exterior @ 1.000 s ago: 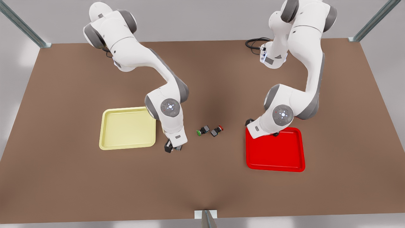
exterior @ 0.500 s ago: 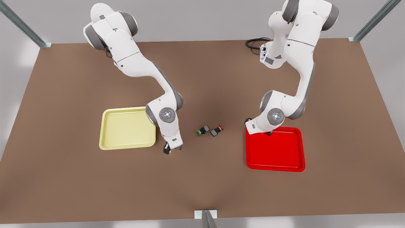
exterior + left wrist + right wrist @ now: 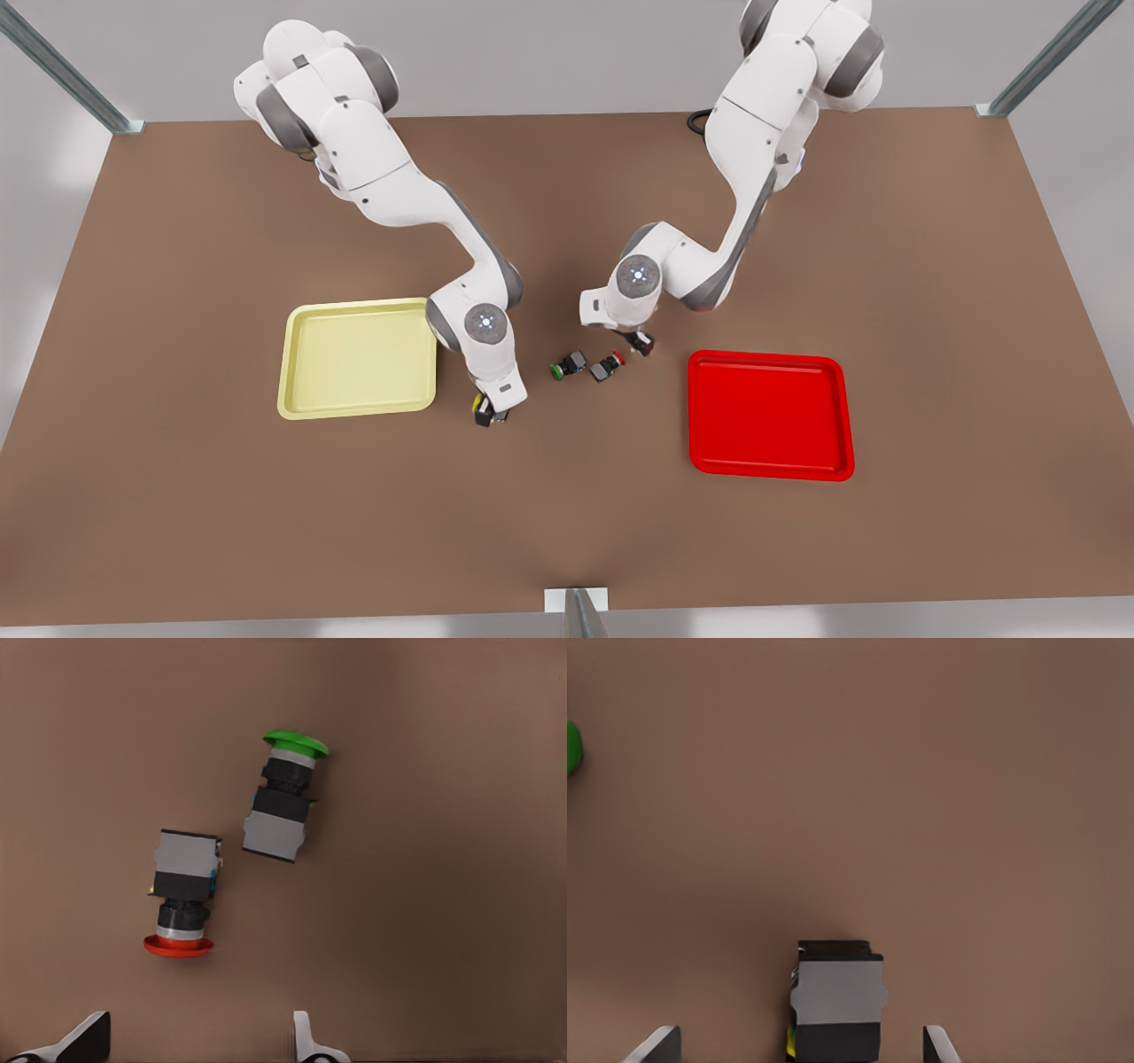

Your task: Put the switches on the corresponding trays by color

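Front view first: the yellow switch lies on the brown table, just beside the near corner of the yellow tray. It is not in the tray yet. The right gripper is down around it.

In the right wrist view, the yellow switch sits between the two fingers. There is a gap on each side, so the right gripper is spread wide and not squeezing. I think it only needs to close and lift. The yellow tray lies toward the front view's left of it, a short way off.

The red switch lies in the middle of the table, and the green switch is just beside it, on the front view's left. They look very close but not touching. The left gripper hangs near the red switch, on the side toward the red tray.

In the left wrist view, the red switch lies with its red cap toward the left gripper. Its long way runs across the line between the fingers, which are apart and hold nothing. So I think the fingers can close on its thin sides. The green switch lies farther off, with its cap pointing away.

The left arm is nearer the red one.
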You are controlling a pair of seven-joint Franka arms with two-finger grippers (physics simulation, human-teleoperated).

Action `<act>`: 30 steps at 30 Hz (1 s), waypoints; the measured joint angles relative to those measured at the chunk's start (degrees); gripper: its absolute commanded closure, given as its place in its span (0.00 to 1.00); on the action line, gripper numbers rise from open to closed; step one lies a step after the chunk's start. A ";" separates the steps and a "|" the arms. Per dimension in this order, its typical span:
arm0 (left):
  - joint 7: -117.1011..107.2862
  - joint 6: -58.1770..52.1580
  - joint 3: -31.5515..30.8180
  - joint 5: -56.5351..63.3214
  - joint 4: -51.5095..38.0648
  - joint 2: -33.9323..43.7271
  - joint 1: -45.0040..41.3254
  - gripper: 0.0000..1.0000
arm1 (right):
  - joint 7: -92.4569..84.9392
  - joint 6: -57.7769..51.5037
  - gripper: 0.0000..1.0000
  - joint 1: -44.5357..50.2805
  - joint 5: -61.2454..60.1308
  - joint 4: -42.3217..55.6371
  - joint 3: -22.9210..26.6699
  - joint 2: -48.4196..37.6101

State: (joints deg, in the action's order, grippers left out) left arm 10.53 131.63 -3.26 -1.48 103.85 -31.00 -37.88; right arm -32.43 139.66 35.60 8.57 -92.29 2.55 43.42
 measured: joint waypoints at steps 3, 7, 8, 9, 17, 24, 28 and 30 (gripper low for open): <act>1.50 0.44 -0.05 0.76 -4.93 -3.32 -2.79 0.01 | 1.85 -0.08 0.00 -0.09 -2.33 -0.09 0.09 0.13; 0.92 0.64 -0.09 1.56 -3.34 -3.35 -2.96 0.00 | 1.41 0.09 0.00 -0.18 -2.11 -0.09 0.09 0.74; 0.94 0.75 -0.08 1.60 -3.09 -3.37 -2.96 0.00 | 1.16 0.09 0.00 -0.18 -1.99 -0.09 0.09 0.84; 0.80 0.86 0.00 1.62 -2.47 -3.37 -2.90 0.00 | 1.14 0.09 0.00 -0.17 -1.98 -0.04 0.14 1.05; 0.45 2.73 0.00 1.64 0.22 -2.33 -3.07 0.00 | 1.40 0.79 0.00 -0.09 -1.89 0.53 0.88 2.37; 0.81 4.84 0.09 2.12 -3.03 -6.48 -4.31 0.01 | 1.45 0.80 0.37 0.00 -1.80 0.53 0.88 2.46; 0.72 5.04 0.09 2.16 -2.98 -6.95 -4.22 0.01 | 1.41 0.79 0.46 0.00 -1.80 0.53 0.88 2.46; 0.72 5.39 0.27 2.19 -2.77 -7.06 -3.84 0.01 | 1.41 0.79 0.46 0.00 -1.80 0.58 0.88 2.44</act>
State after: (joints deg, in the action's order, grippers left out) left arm 11.25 137.02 -2.99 0.71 101.08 -38.05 -41.71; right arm -31.02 140.45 35.60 6.77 -91.71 3.43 45.86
